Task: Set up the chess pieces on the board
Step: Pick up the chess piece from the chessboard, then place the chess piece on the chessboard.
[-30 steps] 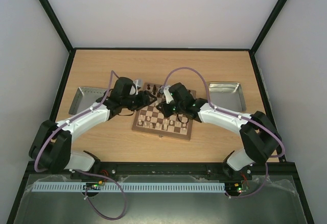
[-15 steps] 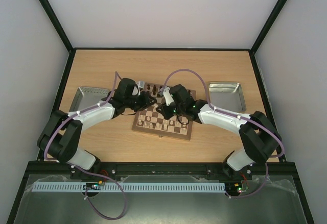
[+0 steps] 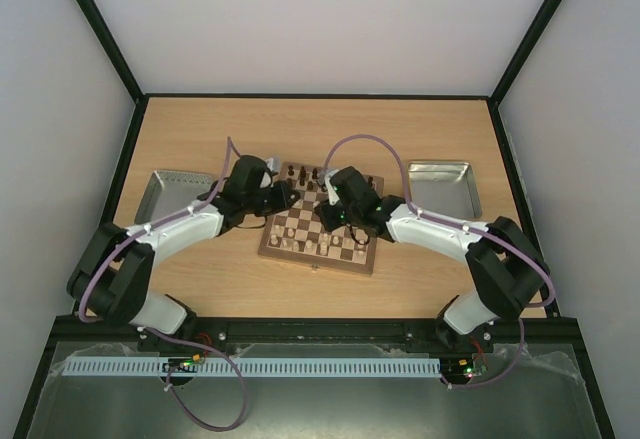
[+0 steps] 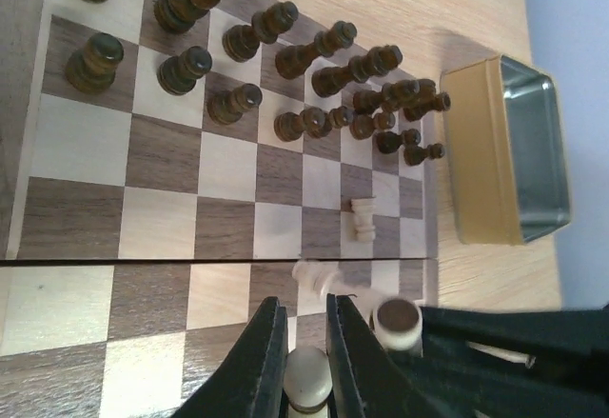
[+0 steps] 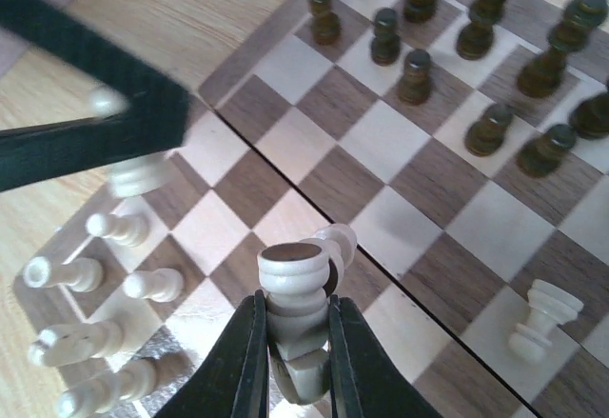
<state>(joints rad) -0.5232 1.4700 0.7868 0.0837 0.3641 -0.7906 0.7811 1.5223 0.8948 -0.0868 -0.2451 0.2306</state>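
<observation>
About halfway: dark pieces [image 4: 303, 123] fill two ranks on the far side of the board [image 4: 157, 151]. I count sixteen, though the end ones bunch up. Cream is partial, with about six in a cream row [image 5: 114, 228] along the board's near edge plus one stray cream pawn [image 5: 542, 313] mid-board. Left hand [image 4: 303, 315] is clamped on a cream piece [image 4: 306, 378] over the board's left side, and right hand [image 5: 293, 302] is closed on a second cream piece [image 5: 290, 266] above mid-board.

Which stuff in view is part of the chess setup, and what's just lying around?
Job: board, dark pieces, cream pieces, left gripper and right gripper, each shut on a cream piece.
Lying about: left metal tray, right metal tray.
</observation>
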